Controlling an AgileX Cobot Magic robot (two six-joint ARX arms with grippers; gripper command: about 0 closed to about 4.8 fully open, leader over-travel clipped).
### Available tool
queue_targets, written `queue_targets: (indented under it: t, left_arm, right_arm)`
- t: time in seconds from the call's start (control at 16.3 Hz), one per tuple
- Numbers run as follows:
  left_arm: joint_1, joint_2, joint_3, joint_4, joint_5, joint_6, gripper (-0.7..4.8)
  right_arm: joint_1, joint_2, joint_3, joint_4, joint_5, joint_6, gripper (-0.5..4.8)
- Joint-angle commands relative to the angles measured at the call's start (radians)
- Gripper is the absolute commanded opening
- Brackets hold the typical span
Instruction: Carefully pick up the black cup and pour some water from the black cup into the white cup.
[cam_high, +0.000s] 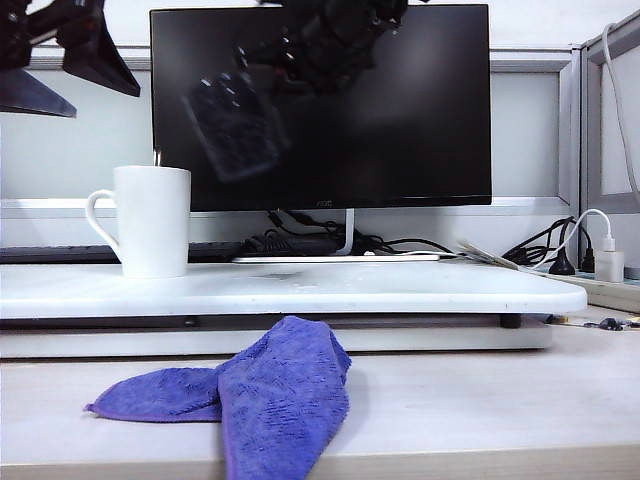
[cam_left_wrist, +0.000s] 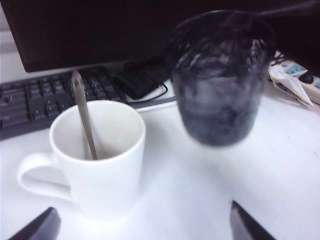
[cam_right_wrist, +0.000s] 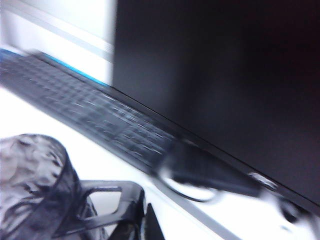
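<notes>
The black cup (cam_high: 232, 125) is already off the surface (cam_high: 400, 288) — it hangs in the air in front of the dark monitor (cam_high: 420, 100), tilted, above and to the right of the white cup (cam_high: 152, 220) as seen from the front. The right gripper (cam_right_wrist: 107, 212) carries it, reaching in from the top of the front view: its fingers are pinched nearly together on the cup's handle. So the pick-up looks done. The pouring, as far as I can judge, has not started; no stream of water shows anywhere, and the white cup seems to hold only a thin metal spoon (cam_left_wrist: 85, 117) leaning against its inner wall. What is left is to bring the lip over the mug and tip further.

The left gripper (cam_left_wrist: 145, 222) hovers high up, above and to the left of the mug as seen from the front, its dark fingers spread wide with nothing between them.

The black cup is a short, handled cup of smoky glass, its wall dimpled and glossy, blurred by motion. The white cup is taller, smooth ceramic, slightly tapered, with a loop handle turned away from the black cup. The surface is a white glossy board with rounded corners — a few wet specks near its middle. In front of it lies a rumpled purple microfibre cloth (cam_high: 270, 395), nubby and soft. A black keyboard (cam_left_wrist: 30, 100) sits behind the mug.
</notes>
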Motion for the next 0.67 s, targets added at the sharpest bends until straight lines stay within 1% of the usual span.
queue_targets:
  t: [0.06, 0.18, 0.49, 0.61, 0.67]
  left_arm:
    - [0.000, -0.029, 0.004, -0.048, 0.002, 0.007, 4.79]
    - [0.000, -0.042, 0.004, -0.057, 0.008, 0.007, 4.79]
    - [0.000, -0.043, 0.004, -0.066, 0.008, 0.008, 4.79]
    - [0.000, -0.043, 0.004, -0.068, 0.002, 0.035, 4.79]
    - [0.000, -0.043, 0.004, -0.068, 0.001, 0.040, 4.79]
  right_arm:
    - [0.001, -0.010, 0.012, 0.056, 0.036, -0.005, -0.03]
    - [0.000, 0.009, 0.023, 0.089, 0.035, -0.067, -0.03]
    - [0.000, 0.102, 0.159, 0.045, 0.035, -0.076, -0.03]
    - [0.003, 0.104, 0.172, 0.044, 0.048, -0.147, -0.03]
    - [0.003, 0.104, 0.172, 0.043, 0.060, -0.160, -0.03]
